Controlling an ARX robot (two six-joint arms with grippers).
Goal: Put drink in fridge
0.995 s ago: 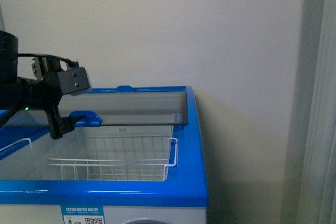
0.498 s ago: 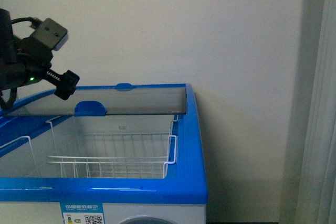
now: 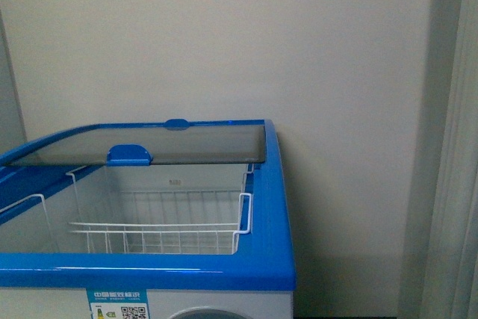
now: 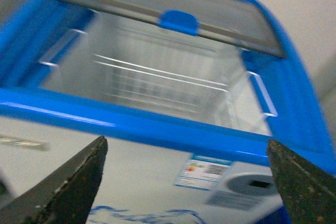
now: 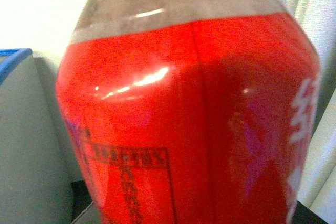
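The fridge (image 3: 276, 207) is a white chest cooler with a blue rim. Its glass lid (image 3: 149, 146) is slid back, and a white wire basket (image 3: 164, 225) shows inside the open part. Neither arm appears in the front view. In the left wrist view my left gripper (image 4: 186, 182) stands open above and in front of the fridge (image 4: 157, 135), with nothing between its dark fingers (image 4: 73, 187). The drink (image 5: 189, 114), with its red label and brown liquid, fills the right wrist view, and my right gripper is shut on it. The gripper's own fingers are hidden behind the bottle.
A plain cream wall (image 3: 239, 42) rises behind the fridge. A pale curtain (image 3: 452, 184) hangs at the right, with a wide stretch of wall between it and the fridge's side. A corner of the fridge (image 5: 16, 129) shows beside the drink.
My left arm rose from the lid's blue handle, drew away to the left and has left the front view. The lid stays slid back.
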